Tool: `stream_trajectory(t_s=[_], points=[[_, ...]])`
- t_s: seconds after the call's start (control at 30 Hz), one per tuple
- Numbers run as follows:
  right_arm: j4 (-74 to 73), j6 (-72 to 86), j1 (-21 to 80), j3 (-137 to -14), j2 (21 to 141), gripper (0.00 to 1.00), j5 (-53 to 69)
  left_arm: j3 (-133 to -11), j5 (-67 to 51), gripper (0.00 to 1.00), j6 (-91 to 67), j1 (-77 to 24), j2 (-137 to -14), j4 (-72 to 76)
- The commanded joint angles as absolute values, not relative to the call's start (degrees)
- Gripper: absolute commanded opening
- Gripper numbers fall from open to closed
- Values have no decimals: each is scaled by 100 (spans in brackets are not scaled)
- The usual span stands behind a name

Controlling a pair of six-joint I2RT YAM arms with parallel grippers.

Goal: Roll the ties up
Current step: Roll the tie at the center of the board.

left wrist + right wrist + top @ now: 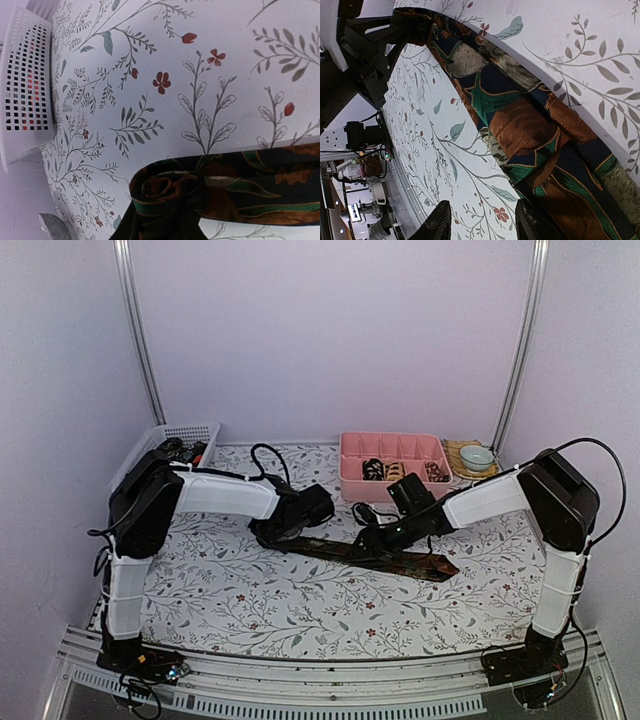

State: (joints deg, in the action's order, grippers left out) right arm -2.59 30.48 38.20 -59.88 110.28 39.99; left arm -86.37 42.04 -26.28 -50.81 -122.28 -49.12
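A dark tie (385, 555) with brown and green leaf patterns lies across the middle of the table. Its left end is wound into a small coil (165, 192). My left gripper (285, 532) is shut on that coil, and the right wrist view shows its dark fingers (380, 35) clamped on it. In the left wrist view the fabric hides most of the fingers. My right gripper (485, 225) stands open low over the flat part of the tie (530, 125). One finger is at the tie's edge, the other over bare cloth. Rolled ties (374, 469) sit in the pink tray (350, 480).
A white mesh basket (195, 432) at the back left holds dark and red fabric; its wall (25, 85) shows in the left wrist view. A cup (476, 456) on a mat stands right of the tray. A floral tablecloth (250, 590) covers the table.
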Motion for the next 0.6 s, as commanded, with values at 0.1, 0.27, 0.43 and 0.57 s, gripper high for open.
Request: stream_trajectory(t_s=[0.1,0.27,0.43,0.57], points=[[-41,3164,3705,-5898,10296,43,4200,-9186,4991,17,-2995,-5489,-12896,-5921],[16,3216,3674,-5874,10340,43,4250,-9525,4992,18,-3066,-5685,-13226,-6066],[41,3251,3659,-5871,10353,43,4263,-9626,4780,19,-3010,-5741,-13306,-5924],[36,3259,3617,-5870,10345,43,4271,-9578,4514,21,-2953,-5759,-13302,-5772]])
